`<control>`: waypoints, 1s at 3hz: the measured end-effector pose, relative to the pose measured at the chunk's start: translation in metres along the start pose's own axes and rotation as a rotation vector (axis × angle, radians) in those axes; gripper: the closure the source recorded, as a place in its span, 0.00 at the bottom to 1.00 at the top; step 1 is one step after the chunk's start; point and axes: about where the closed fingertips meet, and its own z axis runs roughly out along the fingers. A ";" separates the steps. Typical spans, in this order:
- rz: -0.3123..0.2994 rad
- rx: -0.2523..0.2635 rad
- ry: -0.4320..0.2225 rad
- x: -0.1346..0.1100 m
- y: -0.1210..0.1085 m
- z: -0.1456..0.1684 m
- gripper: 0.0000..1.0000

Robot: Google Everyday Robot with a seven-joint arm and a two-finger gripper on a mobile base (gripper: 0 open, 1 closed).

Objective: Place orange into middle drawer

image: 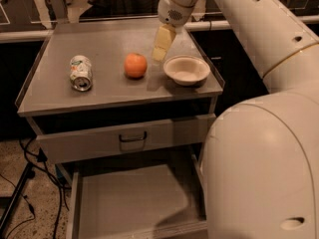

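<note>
Here, the tool [159, 57] is hanging tip-down from the white arm [259, 29] in the upper centre of the frame, over the grey table [99, 41]. Its pale yellow tip is pointing into the gap between the orange [135, 65] and the cream bowl [186, 69]. It is sitting just right of the orange and just above the left of the bowl's rim, apart from both. Nothing is showing in its grip, and I cannot tell whether it is released or clenched, but it is not touching the table.

The orange is resting on the table near the middle. To its left and well apart, a white-and-green can [80, 72] is lying on its side with its metal end facing the lower edge of the frame. Its printing is showing only as green patches, and no words are coming through.

Below the table, a shut drawer front with a black loop handle [132, 137] is running across the frame. Under it, the middle drawer [132, 198] is standing pulled out at the lower centre, showing its flat grey inside. The robot's bulky white body [259, 173] is filling the lower right and covering the drawer's right side. Dark cables [20, 183] are trailing over the speckled floor at the lower left.
</note>
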 end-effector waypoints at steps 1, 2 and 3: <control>-0.035 -0.015 -0.004 -0.018 0.006 0.009 0.00; -0.078 -0.029 -0.027 -0.041 0.012 0.015 0.00; -0.103 -0.044 -0.040 -0.056 0.016 0.023 0.00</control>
